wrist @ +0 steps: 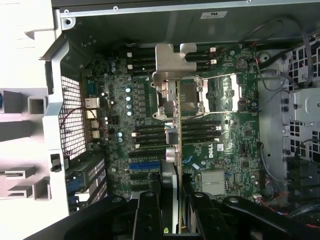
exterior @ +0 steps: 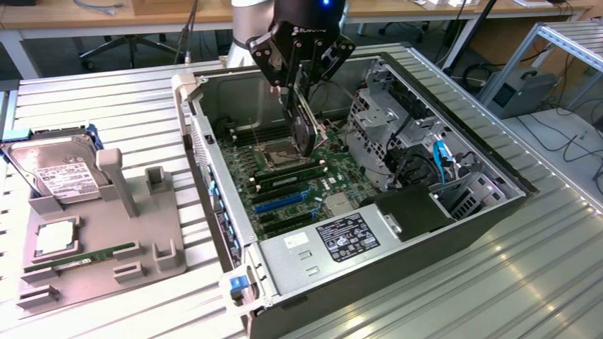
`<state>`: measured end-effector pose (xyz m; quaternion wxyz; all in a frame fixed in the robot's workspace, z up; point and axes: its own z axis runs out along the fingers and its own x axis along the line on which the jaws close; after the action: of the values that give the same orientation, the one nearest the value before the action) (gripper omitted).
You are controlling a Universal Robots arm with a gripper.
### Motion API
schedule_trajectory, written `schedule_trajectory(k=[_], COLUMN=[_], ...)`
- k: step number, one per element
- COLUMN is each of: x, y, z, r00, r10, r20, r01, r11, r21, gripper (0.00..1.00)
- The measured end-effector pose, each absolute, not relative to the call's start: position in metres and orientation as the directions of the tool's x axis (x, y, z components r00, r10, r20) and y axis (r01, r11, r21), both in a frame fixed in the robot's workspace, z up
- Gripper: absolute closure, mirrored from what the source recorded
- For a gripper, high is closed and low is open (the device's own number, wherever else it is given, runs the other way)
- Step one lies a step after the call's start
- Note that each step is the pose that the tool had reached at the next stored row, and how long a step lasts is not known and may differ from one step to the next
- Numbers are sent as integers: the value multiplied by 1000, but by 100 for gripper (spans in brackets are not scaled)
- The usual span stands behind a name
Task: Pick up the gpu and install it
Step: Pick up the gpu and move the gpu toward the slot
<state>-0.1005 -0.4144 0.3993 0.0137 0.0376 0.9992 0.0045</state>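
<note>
The hand holds the gpu; motherboard below reads DELL.

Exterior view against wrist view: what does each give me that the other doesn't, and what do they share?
Exterior view: the hard drive and memory stick on the grey fixture beside the case, plus the power supply label. Wrist view: the metal bracket end-on against the CPU socket. Shared: fingers clamping the gpu above the motherboard.
</note>
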Motion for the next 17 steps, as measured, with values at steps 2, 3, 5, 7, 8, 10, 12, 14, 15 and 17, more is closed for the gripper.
schedule_trajectory(k=[2,3,5,7,8,10,12,14,15,17], x=[-98,-97,-96,-95,-94,-93,-92,-90,-88,-87], y=[-414,-414,-414,-414,-414,-414,-414,-414,-414,-414], z=[399,399,399,398,398,398,398,398,397,397], r00=[-997,-997,-997,-997,-997,-997,-997,-997,-997,-997], r10=[75,75,75,75,75,75,75,75,75,75], r20=[-27,-27,-27,-27,-27,-27,-27,-27,-27,-27], r01=[75,75,75,75,75,75,75,75,75,75], r11=[997,997,997,997,997,997,997,997,997,997], r21=[10,10,10,10,10,10,10,10,10,10], gripper=[73,73,73,73,73,73,73,73,73,73])
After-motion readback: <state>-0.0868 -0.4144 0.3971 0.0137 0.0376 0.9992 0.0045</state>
